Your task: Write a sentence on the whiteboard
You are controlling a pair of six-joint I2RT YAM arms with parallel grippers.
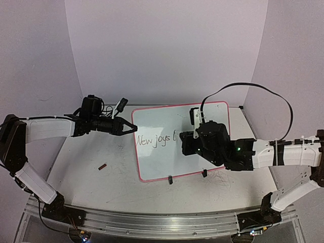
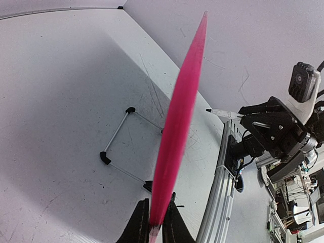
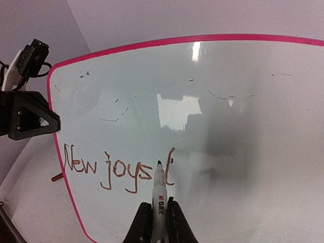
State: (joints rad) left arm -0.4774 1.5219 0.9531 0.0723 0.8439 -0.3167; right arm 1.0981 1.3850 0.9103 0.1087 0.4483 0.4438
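Observation:
The whiteboard [image 1: 162,119] stands tilted on the table, with a pink rim and rounded corners. The sentence [image 1: 154,140] reads "New joys" plus one curved stroke; it also shows in the right wrist view [image 3: 116,169]. My right gripper [image 3: 159,215] is shut on a white marker [image 3: 159,195], whose dark tip is at the board between "joys" and the stroke. From above, this gripper [image 1: 186,143] hangs over the board's middle. My left gripper [image 2: 156,217] is shut on the board's pink rim [image 2: 177,126], at the board's left edge [image 1: 132,127].
A small dark red cap [image 1: 103,165] lies on the tabletop left of the board. Black clips [image 1: 170,179] sit on the board's near edge. A metal rail [image 1: 152,220] runs along the table's front. Walls close the back and sides.

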